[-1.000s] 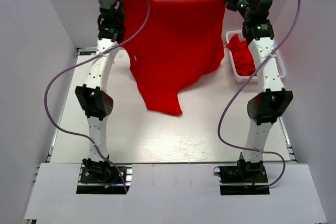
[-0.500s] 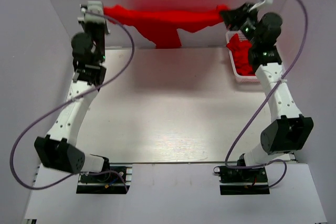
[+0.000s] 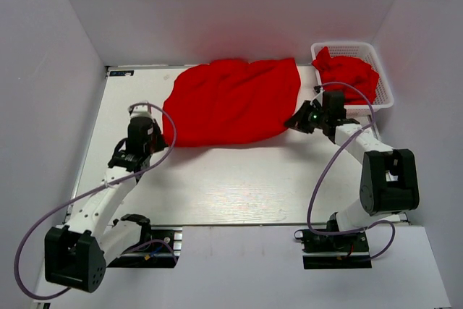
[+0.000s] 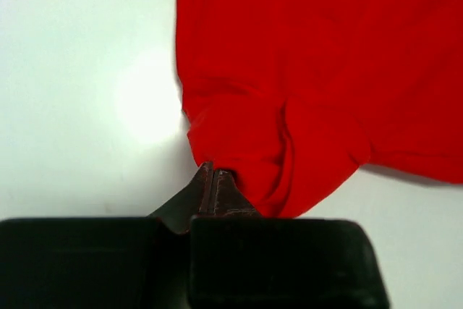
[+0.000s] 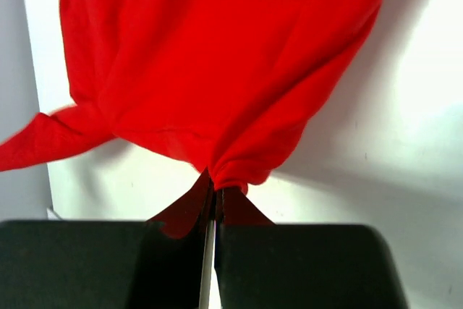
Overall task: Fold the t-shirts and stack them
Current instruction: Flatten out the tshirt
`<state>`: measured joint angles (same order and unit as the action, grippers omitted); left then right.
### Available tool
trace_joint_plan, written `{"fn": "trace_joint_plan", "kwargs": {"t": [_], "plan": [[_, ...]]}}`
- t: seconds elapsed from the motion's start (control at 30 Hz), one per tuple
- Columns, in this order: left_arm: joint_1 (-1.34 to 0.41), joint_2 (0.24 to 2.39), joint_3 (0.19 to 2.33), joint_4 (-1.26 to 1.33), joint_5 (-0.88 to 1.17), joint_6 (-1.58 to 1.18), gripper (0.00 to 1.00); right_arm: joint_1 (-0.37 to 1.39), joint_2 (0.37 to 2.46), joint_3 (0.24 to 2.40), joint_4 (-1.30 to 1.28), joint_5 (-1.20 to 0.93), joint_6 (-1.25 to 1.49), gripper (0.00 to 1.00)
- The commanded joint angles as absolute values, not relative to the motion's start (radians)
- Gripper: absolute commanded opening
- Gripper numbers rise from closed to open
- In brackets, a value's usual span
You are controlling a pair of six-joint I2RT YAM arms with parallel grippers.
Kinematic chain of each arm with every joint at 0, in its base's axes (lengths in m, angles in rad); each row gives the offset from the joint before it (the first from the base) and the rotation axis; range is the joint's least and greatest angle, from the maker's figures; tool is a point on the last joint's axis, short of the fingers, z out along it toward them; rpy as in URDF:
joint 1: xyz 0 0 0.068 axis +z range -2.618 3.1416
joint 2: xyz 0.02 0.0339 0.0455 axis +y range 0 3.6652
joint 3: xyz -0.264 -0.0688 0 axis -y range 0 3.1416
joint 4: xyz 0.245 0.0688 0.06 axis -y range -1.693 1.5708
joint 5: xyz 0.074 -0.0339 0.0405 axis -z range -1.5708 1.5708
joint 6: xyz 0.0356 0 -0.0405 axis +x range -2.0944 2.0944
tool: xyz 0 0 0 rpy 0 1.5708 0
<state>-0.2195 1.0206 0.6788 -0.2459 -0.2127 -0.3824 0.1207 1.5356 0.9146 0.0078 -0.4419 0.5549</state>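
A red t-shirt [image 3: 231, 103] lies on the white table [image 3: 231, 186], toward the far side. It is spread out wide, but it is not flat. It has bumps and wrinkles all over.

The left gripper [image 4: 215, 179] is down low at the near left corner of the t-shirt. Its two fingers are pressed together, and they pinch a small bunch of the red cloth. In the left wrist view the cloth puffs out just past the fingertips.

The right gripper [image 5: 214, 197] is down low at the near right corner of the t-shirt. Its fingers are pressed together too, and they pinch a little fold of cloth. In the right wrist view the cloth fans out from that pinch, and a pointed flap sticks out to the left.

Both arms are bent low over the table.

A white basket [image 3: 352, 45] sits in the far right corner of the table, near the t-shirt. A heap of red t-shirts [image 3: 349, 70] is inside it, all crumpled up.
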Motion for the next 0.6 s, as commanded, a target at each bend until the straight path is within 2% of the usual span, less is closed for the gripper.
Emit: {"fn": "trace_joint_plan", "kwargs": {"t": [0.0, 0.13, 0.27, 0.33, 0.37, 0.43, 0.47, 0.5, 0.53, 0.57], "plan": [[-0.222, 0.954, 0.635, -0.412, -0.124, -0.534, 0.00, 0.123, 1.522, 0.884, 0.002, -0.499, 0.545, 0.00], [-0.222, 0.954, 0.598, -0.520, -0.133, -0.583, 0.00, 0.123, 1.508, 0.809, -0.052, -0.477, 0.538, 0.00], [-0.222, 0.945, 0.588, -0.590, -0.086, -0.592, 0.00, 0.123, 1.464, 0.753, -0.201, -0.346, 0.517, 0.00], [-0.222, 0.936, 0.572, -0.626, -0.036, -0.601, 0.00, 0.124, 1.404, 0.720, -0.273, -0.307, 0.523, 0.05], [-0.222, 0.936, 0.562, -0.649, -0.014, -0.612, 0.00, 0.121, 1.367, 0.695, -0.326, -0.220, 0.547, 0.11], [-0.222, 0.922, 0.552, -0.699, 0.003, -0.621, 0.00, 0.121, 1.307, 0.667, -0.428, -0.131, 0.610, 0.11], [-0.222, 0.922, 0.552, -0.710, 0.027, -0.633, 0.00, 0.121, 1.267, 0.663, -0.581, -0.086, 0.632, 0.11], [-0.222, 0.910, 0.567, -0.730, 0.043, -0.634, 0.04, 0.124, 1.234, 0.679, -0.625, -0.010, 0.697, 0.17], [-0.222, 0.910, 0.587, -0.747, 0.043, -0.634, 0.10, 0.124, 1.198, 0.680, -0.656, -0.005, 0.696, 0.32], [-0.222, 0.910, 0.606, -0.767, 0.043, -0.634, 0.10, 0.123, 1.184, 0.680, -0.710, -0.005, 0.706, 0.69]]}}
